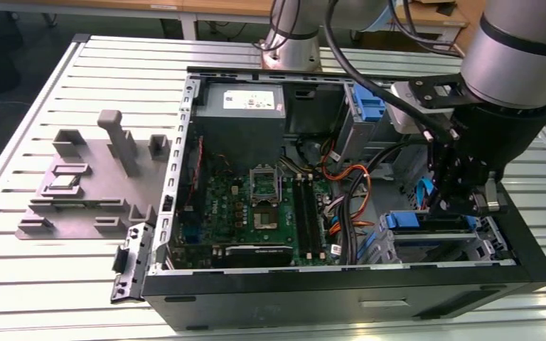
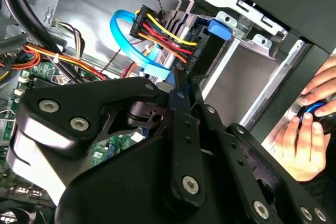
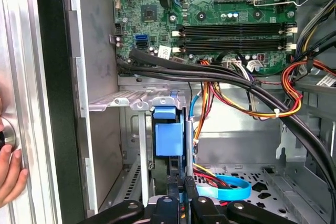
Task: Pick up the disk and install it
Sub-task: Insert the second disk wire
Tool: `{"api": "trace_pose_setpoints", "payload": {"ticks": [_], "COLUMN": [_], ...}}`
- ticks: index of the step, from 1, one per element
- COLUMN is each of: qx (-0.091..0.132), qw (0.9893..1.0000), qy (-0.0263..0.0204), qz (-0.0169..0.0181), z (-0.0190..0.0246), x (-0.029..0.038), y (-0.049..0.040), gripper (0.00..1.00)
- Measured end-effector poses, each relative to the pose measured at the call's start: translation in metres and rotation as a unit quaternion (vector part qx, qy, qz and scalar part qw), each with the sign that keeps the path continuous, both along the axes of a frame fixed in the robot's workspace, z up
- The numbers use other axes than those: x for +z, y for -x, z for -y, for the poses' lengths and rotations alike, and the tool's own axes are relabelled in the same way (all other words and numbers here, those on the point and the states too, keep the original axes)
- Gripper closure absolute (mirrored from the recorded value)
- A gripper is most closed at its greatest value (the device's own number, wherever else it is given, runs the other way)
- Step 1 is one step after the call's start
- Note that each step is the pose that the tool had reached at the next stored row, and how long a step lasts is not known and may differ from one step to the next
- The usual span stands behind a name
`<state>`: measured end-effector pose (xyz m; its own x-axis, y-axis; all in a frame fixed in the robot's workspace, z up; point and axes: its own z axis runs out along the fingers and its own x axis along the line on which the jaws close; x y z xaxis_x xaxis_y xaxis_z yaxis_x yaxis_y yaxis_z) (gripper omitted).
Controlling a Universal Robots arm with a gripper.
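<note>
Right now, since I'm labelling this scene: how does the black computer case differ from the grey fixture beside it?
The computer case is black; the fixture is light grey. The case is much larger, an open box with a circuit board and cables inside; the fixture is a low plate with upright posts. Both rest on the slatted table.

The table [image 1: 26, 284] is ribbed pale metal with a dull satin sheen. The computer case [image 1: 349, 298] has matt black outer panels and bare grey sheet metal inside, smooth and faintly shiny in the first wrist view. At centre frame in the exterior view the motherboard [image 1: 254, 213] is green circuit board, matt. The drive bracket [image 3: 168, 132] is smooth blue plastic. The cables [image 3: 252, 103] have glossy plastic sheaths. The gripper [image 2: 181, 95] is matt black metal with bright screws. At left, the grey fixture block [image 1: 93, 177] looks like matt plastic.
</note>
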<state>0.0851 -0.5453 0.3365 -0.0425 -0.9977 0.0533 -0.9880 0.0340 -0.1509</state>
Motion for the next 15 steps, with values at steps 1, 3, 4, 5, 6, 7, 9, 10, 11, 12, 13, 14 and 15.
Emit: {"api": "trace_pose_setpoints", "payload": {"ticks": [1,3,4,5,6,7,9,10,11,12,13,14,15], "qx": [0.0,0.0,0.0,0.0,0.0,0.0,0.0,0.0,0.0,0.0,0.0,0.0,0.0], "qw": [1.0,1.0,1.0,1.0,1.0,1.0,1.0,1.0,1.0,1.0,1.0,1.0,1.0], "qy": [-0.0004,-0.0008,-0.0009,-0.0009,-0.001,-0.0009,-0.0012,-0.0014,-0.0018,-0.0023,-0.0029,-0.0039,-0.0057], "qz": [0.0,0.0,0.0,0.0,0.0,0.0,0.0,0.0,0.0,0.0,0.0,0.0,0.0], "z": [0.0002,0.0007,0.0007,0.0007,0.0009,0.001,0.0014,0.0016,0.0017,0.002,0.0025,0.003,0.0036], "x": [0.0,0.0001,0.0,0.0,-0.0002,-0.0002,-0.0005,-0.0007,-0.0007,-0.0008,-0.0009,-0.001,-0.0011], "y": [-0.0001,-0.0004,-0.0006,-0.0006,-0.0006,-0.0007,-0.0014,-0.0016,-0.0017,-0.0016,-0.0017,-0.0017,-0.0017], "gripper": [0.84,0.84,0.84,0.84,0.84,0.84,0.84,0.84,0.84,0.84,0.84,0.84,0.84]}}
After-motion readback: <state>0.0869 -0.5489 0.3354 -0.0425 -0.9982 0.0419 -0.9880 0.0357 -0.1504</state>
